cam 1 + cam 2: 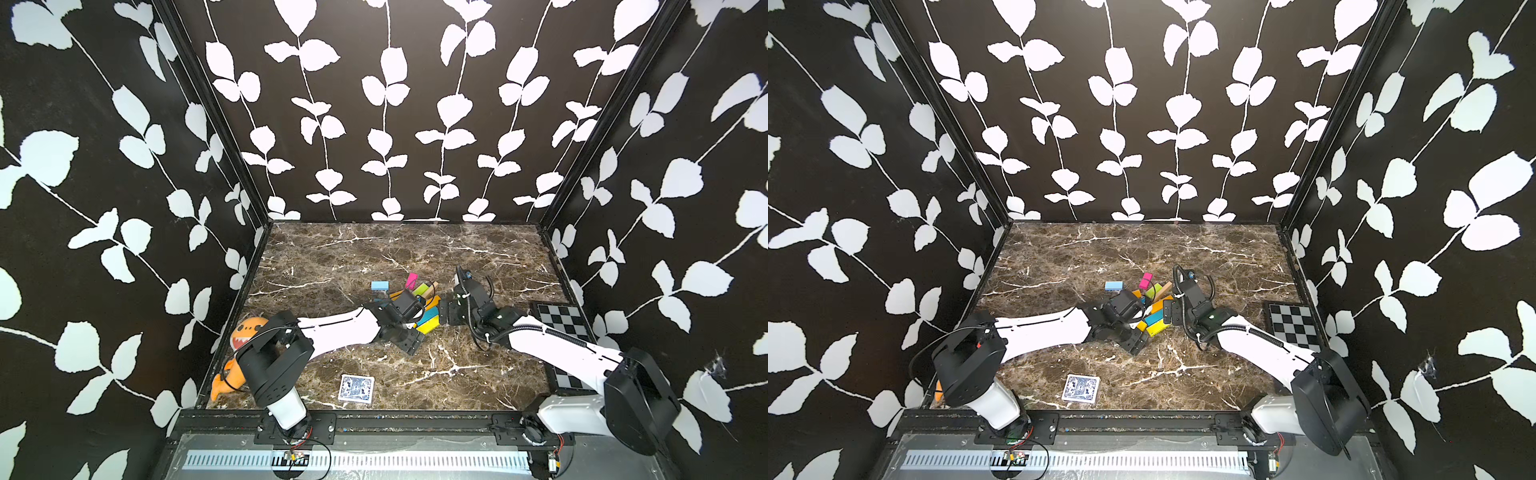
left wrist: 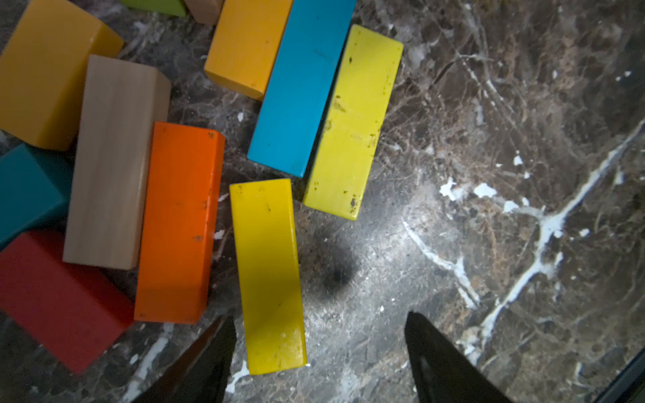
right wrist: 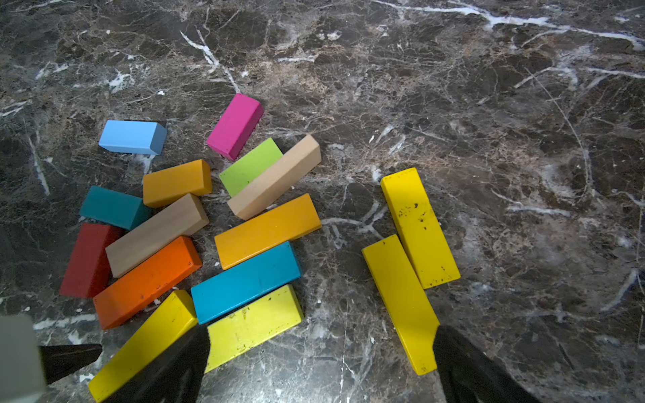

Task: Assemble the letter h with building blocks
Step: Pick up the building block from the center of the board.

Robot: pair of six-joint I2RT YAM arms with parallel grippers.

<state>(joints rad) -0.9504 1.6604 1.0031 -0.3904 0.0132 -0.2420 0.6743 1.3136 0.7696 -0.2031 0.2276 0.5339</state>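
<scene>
Photographer: Left gripper (image 2: 319, 315), jaws apart, straddles the end of a yellow block (image 2: 268, 272) without clamping it; right gripper (image 3: 323, 329) stands wide open, empty, over the brown marble table (image 1: 374, 249).

Editor: And around them, by size?

Photographer: Chessboard (image 1: 559, 318) at the right edge, orange shark plush (image 1: 249, 330) at the left edge, blue-backed card deck (image 1: 356, 388) near the front. Building blocks (image 3: 267, 230) lie jumbled mid-table; two more yellow blocks (image 3: 419, 226) lie side by side, touching, just apart from the pile.
</scene>
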